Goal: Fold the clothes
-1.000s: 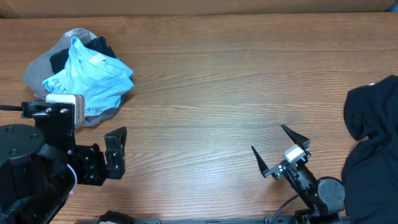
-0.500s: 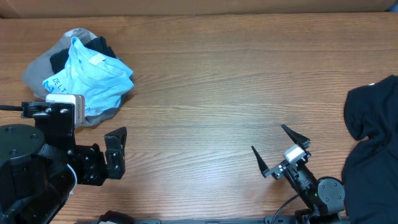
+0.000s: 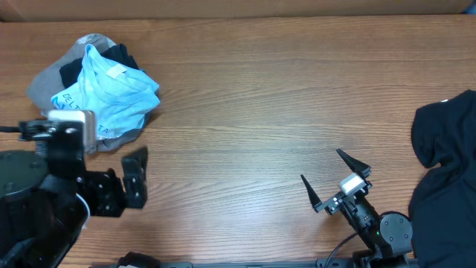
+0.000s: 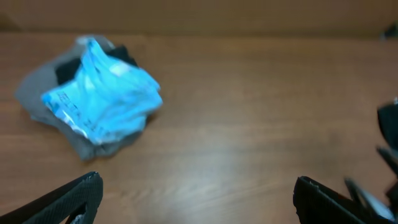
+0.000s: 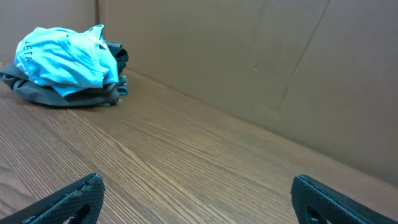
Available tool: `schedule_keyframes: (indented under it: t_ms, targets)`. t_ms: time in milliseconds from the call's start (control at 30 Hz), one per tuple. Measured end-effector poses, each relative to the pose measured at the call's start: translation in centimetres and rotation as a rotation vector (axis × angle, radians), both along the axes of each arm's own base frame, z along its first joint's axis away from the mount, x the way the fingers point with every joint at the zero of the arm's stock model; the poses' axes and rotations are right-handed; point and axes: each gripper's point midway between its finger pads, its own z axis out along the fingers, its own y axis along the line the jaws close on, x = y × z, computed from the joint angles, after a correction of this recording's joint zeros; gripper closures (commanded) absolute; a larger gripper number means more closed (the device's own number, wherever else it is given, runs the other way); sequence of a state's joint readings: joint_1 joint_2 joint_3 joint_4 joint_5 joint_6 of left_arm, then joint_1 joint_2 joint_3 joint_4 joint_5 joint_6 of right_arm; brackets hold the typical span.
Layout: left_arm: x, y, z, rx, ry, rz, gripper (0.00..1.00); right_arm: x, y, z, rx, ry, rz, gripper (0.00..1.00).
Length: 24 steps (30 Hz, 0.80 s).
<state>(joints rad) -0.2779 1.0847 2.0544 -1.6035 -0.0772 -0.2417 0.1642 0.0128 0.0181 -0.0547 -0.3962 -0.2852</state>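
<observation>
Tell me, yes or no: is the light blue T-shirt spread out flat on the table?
No, the light blue T-shirt is bunched up in a heap on a grey garment.

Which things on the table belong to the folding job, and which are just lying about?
Part of the job:
- light blue T-shirt, top of the left pile
- grey garment under it
- dark piece behind it
- black garment, at the right edge

Not part of it (fixtures only):
- wooden table
- cardboard wall
</observation>
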Motion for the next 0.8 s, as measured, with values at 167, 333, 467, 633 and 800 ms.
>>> schedule_keyframes:
  t_ms: [167, 333, 467, 633, 800]
  targets:
    - [2.4, 0.9, 0.8, -0.048, -0.169, 0.078, 0.00, 0.0, 0.0, 0.0, 0.000, 0.000, 0.000, 0.00]
    - [5.1, 1.4, -1.4, -0.081, -0.312, 0.126, 0.00, 0.0, 0.0, 0.0, 0.000, 0.000, 0.000, 0.00]
    - [6.0, 2.1, -5.7, -0.091, -0.374, 0.161, 0.00, 0.0, 0.0, 0.0, 0.000, 0.001, 0.000, 0.00]
    - [4.6, 2.7, -11.6, -0.098, -0.404, 0.178, 0.00, 0.0, 0.0, 0.0, 0.000, 0.001, 0.000, 0.00]
    - [4.2, 3.7, -15.7, -0.111, -0.519, 0.218, 0.00, 0.0, 0.0, 0.0, -0.001, 0.001, 0.000, 0.00]
